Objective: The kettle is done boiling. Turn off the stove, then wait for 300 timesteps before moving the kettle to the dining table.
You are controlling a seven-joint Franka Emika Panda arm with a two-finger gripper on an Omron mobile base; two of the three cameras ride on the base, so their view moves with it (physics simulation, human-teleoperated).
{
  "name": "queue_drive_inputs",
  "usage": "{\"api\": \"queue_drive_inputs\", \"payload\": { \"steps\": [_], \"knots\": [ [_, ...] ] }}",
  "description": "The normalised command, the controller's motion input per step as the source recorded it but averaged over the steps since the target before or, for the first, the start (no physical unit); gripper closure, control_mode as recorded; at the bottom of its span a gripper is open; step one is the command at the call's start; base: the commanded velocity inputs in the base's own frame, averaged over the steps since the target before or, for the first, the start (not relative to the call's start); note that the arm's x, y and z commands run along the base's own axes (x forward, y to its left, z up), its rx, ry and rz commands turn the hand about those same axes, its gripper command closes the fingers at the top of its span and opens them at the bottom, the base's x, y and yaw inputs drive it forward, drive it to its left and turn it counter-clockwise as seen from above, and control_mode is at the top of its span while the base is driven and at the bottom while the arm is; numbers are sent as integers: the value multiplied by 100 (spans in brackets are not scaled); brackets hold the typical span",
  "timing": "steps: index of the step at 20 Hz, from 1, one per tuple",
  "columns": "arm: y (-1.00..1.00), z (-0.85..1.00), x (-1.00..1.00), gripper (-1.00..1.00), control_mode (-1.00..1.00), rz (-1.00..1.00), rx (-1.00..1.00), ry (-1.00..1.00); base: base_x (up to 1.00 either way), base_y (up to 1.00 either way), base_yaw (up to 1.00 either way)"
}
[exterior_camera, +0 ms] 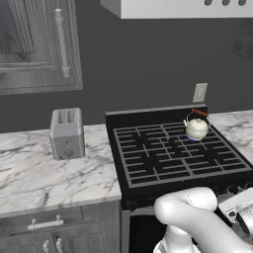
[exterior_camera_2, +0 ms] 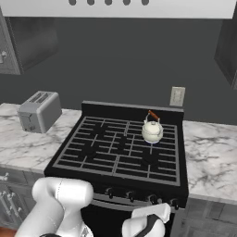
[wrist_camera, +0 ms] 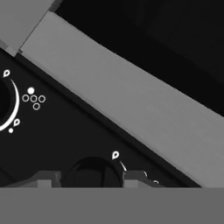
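Kettle (exterior_camera_2: pixel 152 131) sitting on stove's (exterior_camera_2: pixel 115 152) far-right burner. Gripper (wrist_camera: pixel 92 177) is clasping a front knob (wrist_camera: pixel 92 174), part-closed; turning it off comes next.

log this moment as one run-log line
phase: stove shut-off | end effector: straddling dark round knob | cream-white kettle: on black gas range, rear right burner

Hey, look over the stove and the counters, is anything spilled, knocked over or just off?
Nothing stands out. The kettle sits upright on the back right burner of the stove, with a faint blue glow under it. The toaster stands square on the marble counter. No spills or damage show.
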Motion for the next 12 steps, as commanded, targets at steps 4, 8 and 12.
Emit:
{"api": "queue_drive_inputs", "payload": {
  "steps": [4,8,12],
  "knots": [
    [0,-17,0,100,-100,-3,31,0,0,0,0],
    [-2,-22,0,100,-100,-2,31,0,0,0,0],
    [-2,-21,0,100,-100,-2,31,0,0,0,0]
  ]
}}
